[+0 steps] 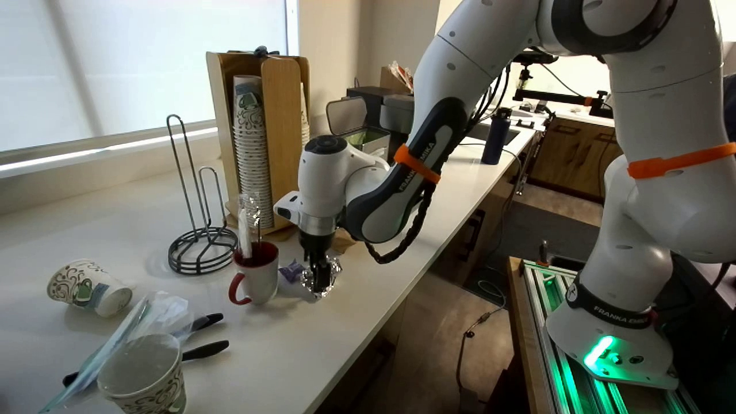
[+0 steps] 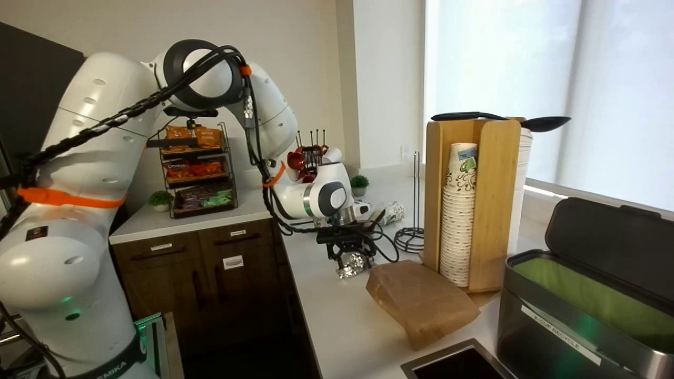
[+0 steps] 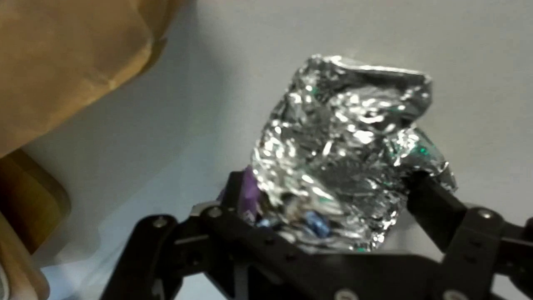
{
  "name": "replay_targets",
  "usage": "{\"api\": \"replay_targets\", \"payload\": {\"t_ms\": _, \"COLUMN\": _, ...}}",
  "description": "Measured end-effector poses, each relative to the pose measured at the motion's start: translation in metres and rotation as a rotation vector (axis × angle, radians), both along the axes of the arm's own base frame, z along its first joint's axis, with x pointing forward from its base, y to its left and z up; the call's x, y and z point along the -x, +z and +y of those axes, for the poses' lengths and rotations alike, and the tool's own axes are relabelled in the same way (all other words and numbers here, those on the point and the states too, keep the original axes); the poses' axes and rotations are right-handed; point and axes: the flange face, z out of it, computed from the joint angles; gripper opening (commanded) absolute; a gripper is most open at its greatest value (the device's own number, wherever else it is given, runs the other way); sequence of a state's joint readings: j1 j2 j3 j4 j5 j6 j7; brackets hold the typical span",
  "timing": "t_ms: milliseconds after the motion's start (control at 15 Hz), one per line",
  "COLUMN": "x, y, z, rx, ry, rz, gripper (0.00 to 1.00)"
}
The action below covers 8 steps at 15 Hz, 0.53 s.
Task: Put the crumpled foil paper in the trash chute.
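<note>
Though foil [image 3: 341, 154] sits between the gripper's [image 3: 327, 181] two fingers in the wrist view, I cannot tell if it's held. In an exterior view one metal-rimmed opening [image 2: 438, 356] is cropped; in an exterior view, one of two loose cups [image 1: 89, 287].

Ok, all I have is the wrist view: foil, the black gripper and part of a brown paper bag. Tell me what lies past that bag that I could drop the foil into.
Observer: In an exterior view, a metal-rimmed opening is set into the counter, across the brown paper bag from the foil; it is probably your trash chute.
Operator: Then name whatever I could mistake for it.
Observer: A bin labelled K-CUP RECYCLE stands open right beside that opening.
</note>
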<state>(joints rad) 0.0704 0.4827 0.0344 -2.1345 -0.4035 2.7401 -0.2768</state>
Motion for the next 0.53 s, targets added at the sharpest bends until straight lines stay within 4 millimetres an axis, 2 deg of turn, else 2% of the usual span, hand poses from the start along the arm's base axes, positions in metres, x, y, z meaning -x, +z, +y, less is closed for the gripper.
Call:
{"api": "replay_targets", "payload": {"t_ms": 67, "x": 0.0, "y": -0.005, "z": 0.001, "rx": 0.001, "ry": -0.001, "rz": 0.013, "gripper": 0.74}}
{"api": "replay_targets", "payload": {"t_ms": 333, "x": -0.003, "y": -0.018, "z": 0.004, "rx": 0.012, "ry": -0.008, "rz": 0.054, "gripper": 0.43}}
{"api": "replay_targets", "payload": {"t_ms": 533, "x": -0.01, "y": -0.014, "z": -0.002, "rx": 0.025, "ry": -0.02, "rz": 0.056, "gripper": 0.21}}
